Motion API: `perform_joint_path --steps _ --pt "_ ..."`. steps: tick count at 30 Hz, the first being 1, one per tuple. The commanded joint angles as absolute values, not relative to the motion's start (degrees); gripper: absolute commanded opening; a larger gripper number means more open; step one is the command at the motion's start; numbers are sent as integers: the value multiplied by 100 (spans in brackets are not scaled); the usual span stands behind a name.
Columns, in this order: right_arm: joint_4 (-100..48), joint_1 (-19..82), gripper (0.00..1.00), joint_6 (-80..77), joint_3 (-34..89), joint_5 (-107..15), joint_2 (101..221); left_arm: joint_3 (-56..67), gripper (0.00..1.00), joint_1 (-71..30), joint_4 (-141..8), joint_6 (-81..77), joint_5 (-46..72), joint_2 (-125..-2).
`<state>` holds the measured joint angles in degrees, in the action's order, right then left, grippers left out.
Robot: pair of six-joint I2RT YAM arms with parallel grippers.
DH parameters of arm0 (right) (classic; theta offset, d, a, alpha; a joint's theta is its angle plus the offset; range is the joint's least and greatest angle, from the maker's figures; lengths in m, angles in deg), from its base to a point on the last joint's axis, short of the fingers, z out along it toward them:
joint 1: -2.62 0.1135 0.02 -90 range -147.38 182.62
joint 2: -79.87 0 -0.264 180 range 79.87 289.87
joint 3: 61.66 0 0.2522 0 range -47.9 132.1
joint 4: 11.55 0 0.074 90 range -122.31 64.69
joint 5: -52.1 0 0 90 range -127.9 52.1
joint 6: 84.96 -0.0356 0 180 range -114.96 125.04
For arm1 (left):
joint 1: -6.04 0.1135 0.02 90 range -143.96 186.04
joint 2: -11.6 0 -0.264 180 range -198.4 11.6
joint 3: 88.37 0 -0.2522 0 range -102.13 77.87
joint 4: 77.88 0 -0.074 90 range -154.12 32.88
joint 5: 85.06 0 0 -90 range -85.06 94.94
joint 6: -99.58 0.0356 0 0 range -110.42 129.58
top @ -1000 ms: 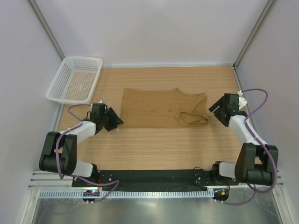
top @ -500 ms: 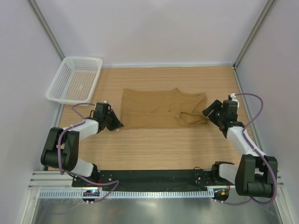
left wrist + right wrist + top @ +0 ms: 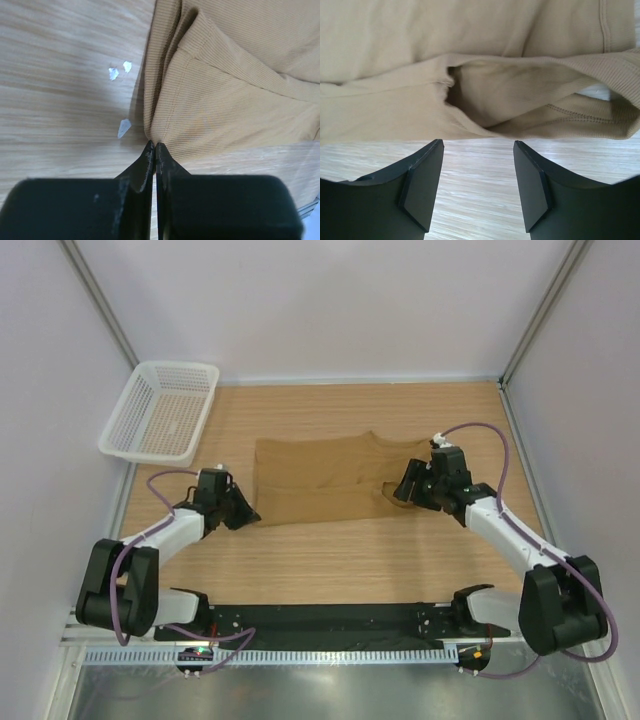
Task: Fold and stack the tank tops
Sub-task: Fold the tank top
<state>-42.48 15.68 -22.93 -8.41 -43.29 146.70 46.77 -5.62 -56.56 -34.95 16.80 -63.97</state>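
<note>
The tank top (image 3: 320,485) lies flat mid-desk (image 3: 330,560), apparently folded once lengthwise; nothing is stacked. The left gripper (image 3: 152,149) has its jaws closed on the near-left corner. The right gripper (image 3: 477,146) has its jaws apart and empty, just short of the right strap end. Further folds remain.

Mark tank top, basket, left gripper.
tank top (image 3: 320,480), top view, middle of the cloth.
basket (image 3: 180,365), top view, far rim.
left gripper (image 3: 153,146), left wrist view, shut fingertips at the cloth's corner.
</note>
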Motion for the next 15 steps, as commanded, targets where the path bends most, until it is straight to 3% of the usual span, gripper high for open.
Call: perform_joint_path --steps 1,5,15 --pt "-4640 1685 65 -2001 -598 -4089 15158 4746 0 -573 -5471 -3419 1575 -6258" --pt "-4465 1861 67 -1870 -501 -4299 15765 4684 0 -494 -5375 -3305 1593 -6310" --pt "-4640 2379 61 -1641 53 -3808 16556 4535 0 -125 -5383 -3190 1751 -6548"
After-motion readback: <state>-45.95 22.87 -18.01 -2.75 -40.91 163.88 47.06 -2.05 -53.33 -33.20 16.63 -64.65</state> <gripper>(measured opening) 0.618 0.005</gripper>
